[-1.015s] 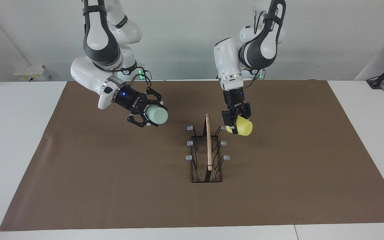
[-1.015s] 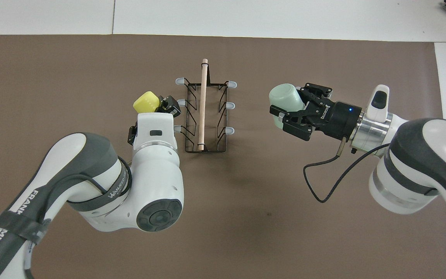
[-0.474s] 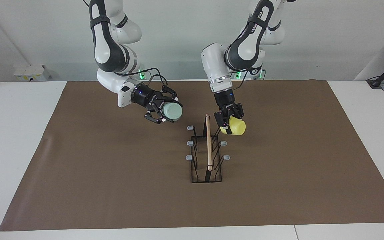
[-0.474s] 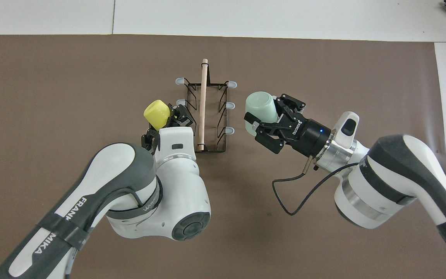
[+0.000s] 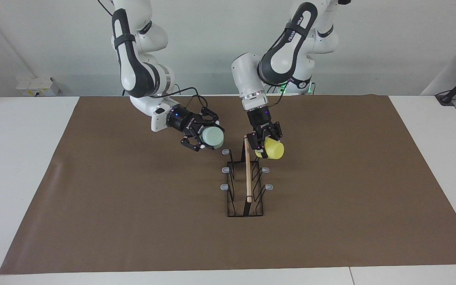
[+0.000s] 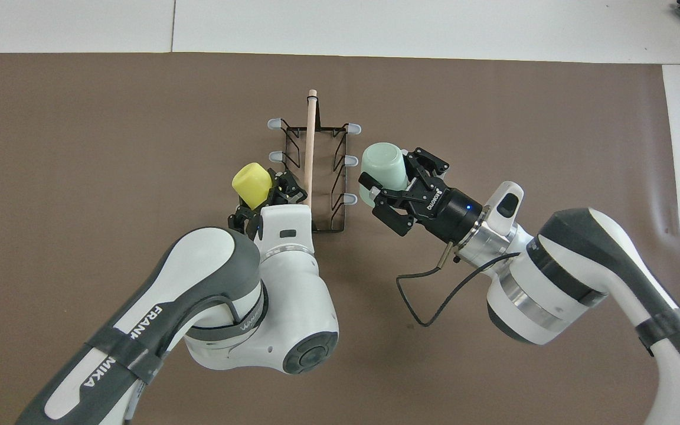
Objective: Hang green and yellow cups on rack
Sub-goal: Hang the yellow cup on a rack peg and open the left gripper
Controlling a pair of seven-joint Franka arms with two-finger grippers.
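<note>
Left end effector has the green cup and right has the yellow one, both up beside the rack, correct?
Swapped. In the facing view the left end effector holds the yellow cup and the right end effector holds the green cup; both are up beside the rack.

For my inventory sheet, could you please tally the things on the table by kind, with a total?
Cups: 2, a green cup and a yellow cup, each carried above the mat
Rack: 1, the black wire rack
Mat: 1, the brown mat
Total: 4
</note>
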